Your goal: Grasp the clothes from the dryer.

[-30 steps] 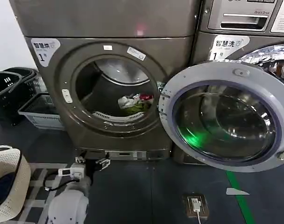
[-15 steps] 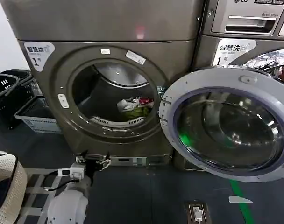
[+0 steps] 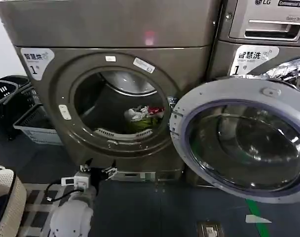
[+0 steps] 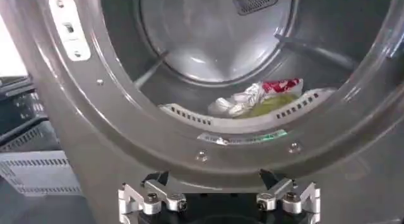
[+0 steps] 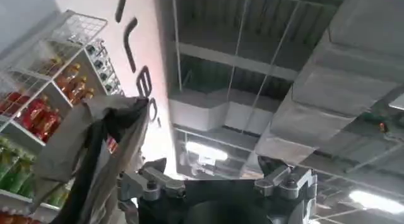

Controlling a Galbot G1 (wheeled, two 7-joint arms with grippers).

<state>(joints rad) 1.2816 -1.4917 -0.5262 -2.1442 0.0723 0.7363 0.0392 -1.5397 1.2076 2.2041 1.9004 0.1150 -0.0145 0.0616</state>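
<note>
There are two big machines side by side. The dryer (image 3: 110, 94) is the bronze-grey one with a white "1" label (image 3: 35, 59), and the second machine (image 3: 261, 44) next to it has an LG logo. The dryer's round door (image 3: 243, 143) hangs wide open, swung in front of the second machine.

There is one small heap of clothes (image 3: 144, 116). It has white, yellow-green and red pieces all bunched together. It lies at the bottom of the shiny steel drum (image 3: 125, 84), a little toward the door side, and it is much smaller than the drum. In the left wrist view the clothes (image 4: 255, 99) sit just behind the drum's front lip.

The left tool (image 3: 96, 173) is low down in front of the dryer, just under the round opening. Its two fingers (image 4: 144, 199) are spread wide apart and hold nothing. It is well apart from the clothes.

The right tool (image 5: 218, 181) points up at a ceiling with pipes and lights. Its fingers are also spread apart with nothing between them. A grey and dark cloth (image 5: 95, 149) hangs close beside it, but it is hard to tell if they touch.

The floor (image 3: 155, 207) is dark grey. Two or maybe more dark baskets (image 3: 14, 98) and one light basket (image 3: 34, 126) stand beside the dryer. A white woven basket (image 3: 4, 197) sits near the robot.
</note>
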